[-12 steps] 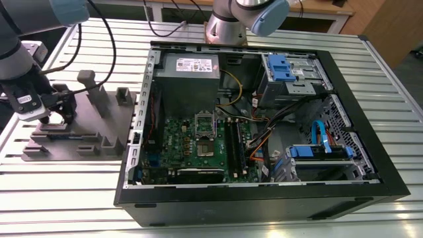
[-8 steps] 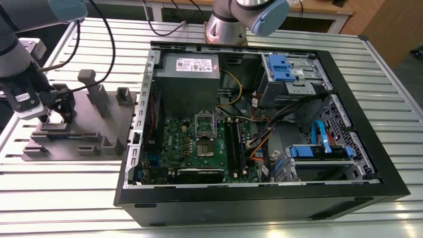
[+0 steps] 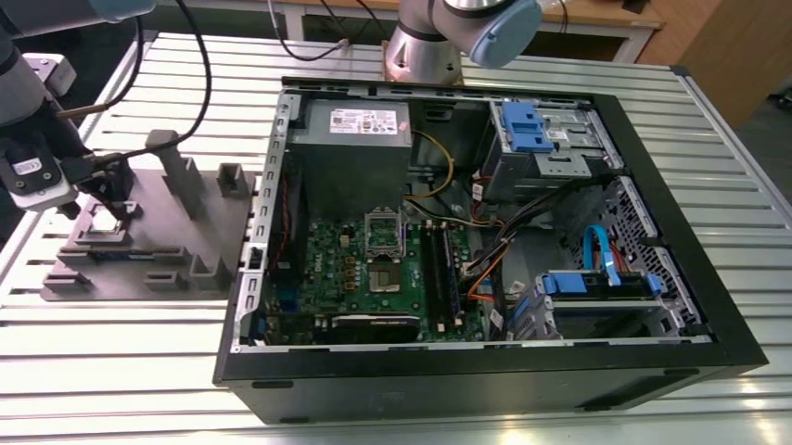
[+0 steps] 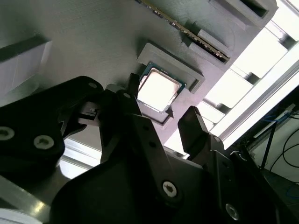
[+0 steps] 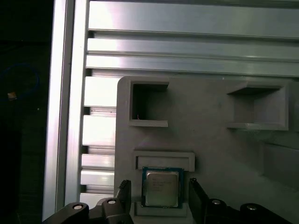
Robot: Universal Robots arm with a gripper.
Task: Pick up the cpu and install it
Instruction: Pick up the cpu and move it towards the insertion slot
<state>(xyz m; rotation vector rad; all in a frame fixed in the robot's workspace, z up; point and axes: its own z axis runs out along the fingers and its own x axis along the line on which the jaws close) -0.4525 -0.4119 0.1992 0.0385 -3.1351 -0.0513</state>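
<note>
Cpu [image 5: 160,187] lay flat in its pocket of the grey holder [image 5: 210,140], between my fingers [image 5: 196,200], which stood open either side, clear of it, holding nothing.

Stock: one cpu [image 5: 161,187], one gripper [image 5: 159,185] with two fingers [image 5: 197,200], one grey holder tray [image 3: 148,269], one open computer case [image 3: 495,380] containing one grey power-supply box [image 3: 352,139], one green motherboard [image 3: 371,269] and two blue drive brackets [image 3: 524,120].

Both wrist views close above cpu [image 5: 161,187]
</note>
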